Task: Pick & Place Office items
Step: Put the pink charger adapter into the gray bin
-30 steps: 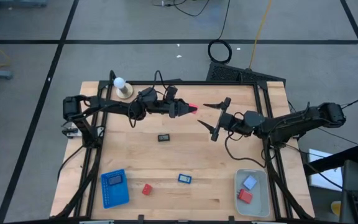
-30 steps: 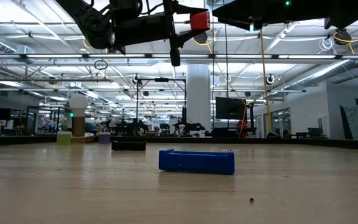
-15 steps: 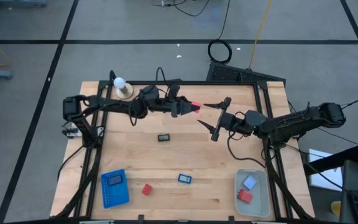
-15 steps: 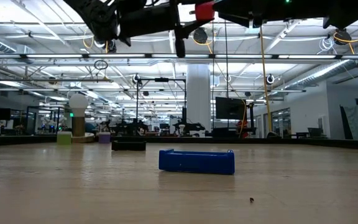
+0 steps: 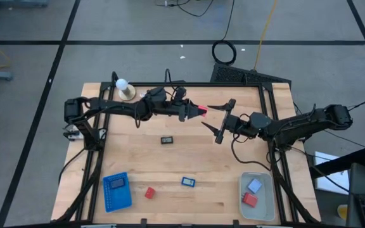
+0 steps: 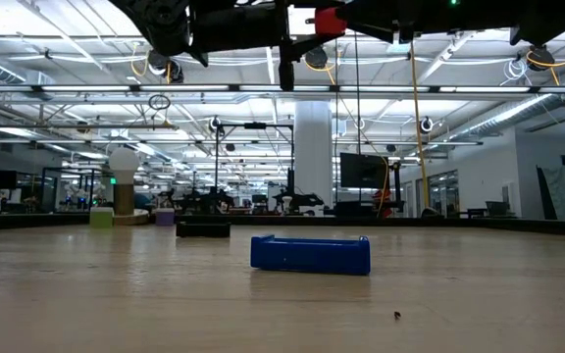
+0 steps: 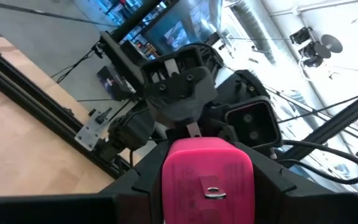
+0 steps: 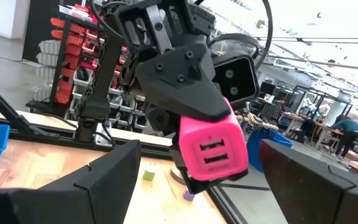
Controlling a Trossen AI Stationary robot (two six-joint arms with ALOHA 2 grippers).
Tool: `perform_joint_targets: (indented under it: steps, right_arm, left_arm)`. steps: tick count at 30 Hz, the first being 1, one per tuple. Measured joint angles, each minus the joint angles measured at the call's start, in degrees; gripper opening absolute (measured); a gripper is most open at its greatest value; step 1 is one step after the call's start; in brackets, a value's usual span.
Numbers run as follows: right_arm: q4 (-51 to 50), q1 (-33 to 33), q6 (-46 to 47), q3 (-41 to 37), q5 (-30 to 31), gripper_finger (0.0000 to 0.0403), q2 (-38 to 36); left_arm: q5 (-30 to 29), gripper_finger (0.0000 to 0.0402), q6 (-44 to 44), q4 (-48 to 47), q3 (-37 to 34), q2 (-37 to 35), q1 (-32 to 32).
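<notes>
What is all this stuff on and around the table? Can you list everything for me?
Pink-red block: one, held in the air between the two arms.
Black rectangular piece: one, mid-table.
Blue piece: one, near the front edge.
Red block: one, beside the blue tray.
Blue ribbed tray: one, front left, with a dark bit inside.
Pale bin: one, front right, holding a red piece and a pale-blue piece.
White ball on tan base: one, back left corner.
Wooden table: one, tan, black-framed.
Left gripper: dark, shut on the pink-red block.
Right gripper: dark, open, facing the block.
</notes>
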Motion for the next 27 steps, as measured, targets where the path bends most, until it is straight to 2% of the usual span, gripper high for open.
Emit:
perform_joint_targets:
  steps: [27]
  right_arm:
    - [0.5, 0.0, -0.1, 0.0, -0.1, 0.0320, 0.0]
  left_arm:
    - [-0.8, 0.0146, -9.7, 1.9, 0.0, 0.6, -0.5]
